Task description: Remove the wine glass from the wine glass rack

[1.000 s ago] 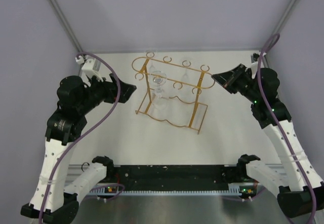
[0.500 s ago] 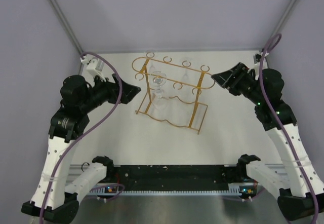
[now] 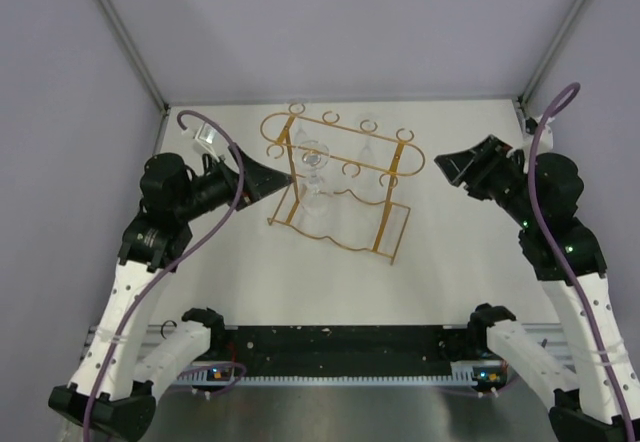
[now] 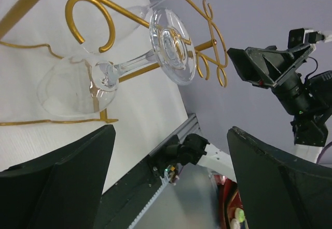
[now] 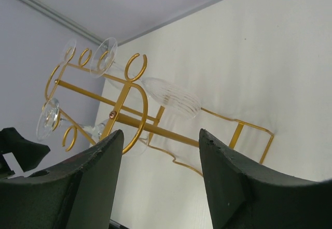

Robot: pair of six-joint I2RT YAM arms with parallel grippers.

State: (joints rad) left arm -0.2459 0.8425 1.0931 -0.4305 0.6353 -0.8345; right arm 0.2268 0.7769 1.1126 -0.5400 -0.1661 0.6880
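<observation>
The left hand (image 3: 278, 175) is spread wide and holds nothing, its tips just beside the left end of the thin gold-orange wire wine glass rack (image 5: 120, 104). The clear, colourless stemmed wine glass (image 4: 111, 73) hangs upside down near that end, its flat foot caught on the rails and its bowl down toward the white surface (image 3: 450, 252). Its stem runs roughly upright, crossing the rails. In the left wrist view it lies up and to the left, beyond the open fingers. The right hand (image 3: 445, 167) is parted and empty, well apart from the rack's right end. I judge the left hand nearer and better lined up to take the stem.
</observation>
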